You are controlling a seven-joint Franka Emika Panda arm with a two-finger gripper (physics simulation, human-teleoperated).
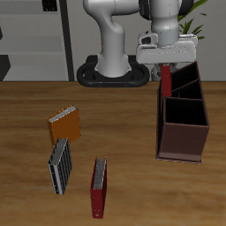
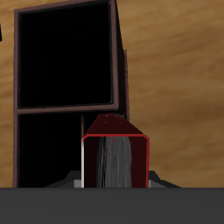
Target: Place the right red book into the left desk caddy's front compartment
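The hand point(image 1: 166, 64) holds the right red book point(image 1: 166, 81) upright in the air above the left desk caddy point(image 1: 183, 139), toward the desk's back edge. Released here, it could drop into the rear compartment or catch the partition.

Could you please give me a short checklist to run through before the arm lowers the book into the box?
1. Red book held in the tool: ok.
2. Book hangs upright: ok.
3. Book over the box: ok, above its back part.
4. Book over the front compartment: not ok, it is farther back.
5. Compartments free of other things, wrist view: ok.
6. Book clear of the box walls: cannot tell.
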